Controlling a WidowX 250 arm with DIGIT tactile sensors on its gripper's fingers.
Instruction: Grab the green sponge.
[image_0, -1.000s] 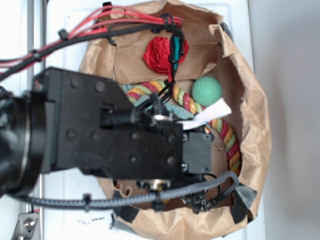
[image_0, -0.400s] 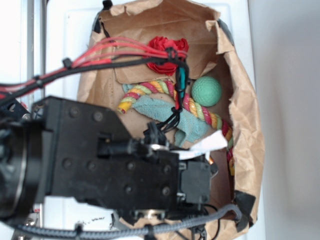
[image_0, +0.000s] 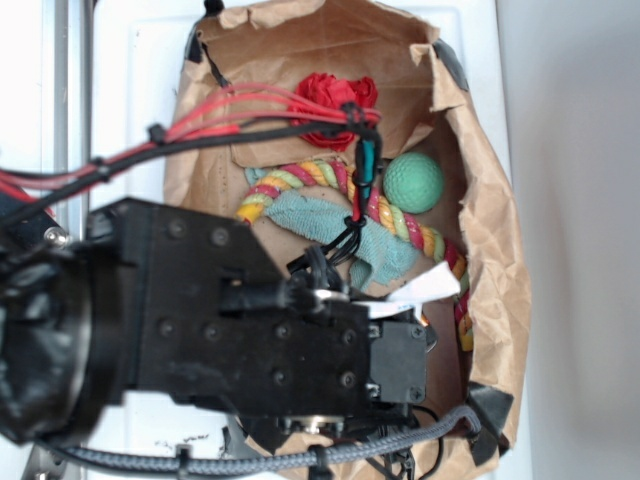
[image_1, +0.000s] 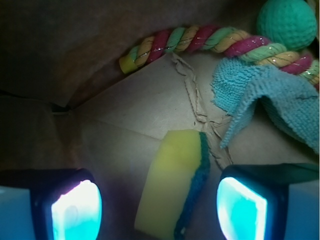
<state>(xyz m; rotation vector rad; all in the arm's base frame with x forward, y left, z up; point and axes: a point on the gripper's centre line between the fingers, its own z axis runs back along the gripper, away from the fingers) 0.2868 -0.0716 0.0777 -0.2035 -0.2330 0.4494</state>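
Robot gripper (image_1: 155, 205) has dropped deeper into the brown paper bag (image_0: 490, 240) — jaws spread, still above the yellow-and-green foam sponge (image_1: 172, 187), too high to close yet

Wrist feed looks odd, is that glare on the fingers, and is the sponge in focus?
Wrist view: fingers glow cyan and blurred, bag floor dim, green sponge fairly sharp between them. Exterior view: bright, even light, arm hides the sponge.

No readable text, labels, brands or numbers anywhere. The small white paper tag (image_0: 425, 290) sticking out beside the black arm housing looks blank; dark marks on the white surface at bottom left are too blurred to read.
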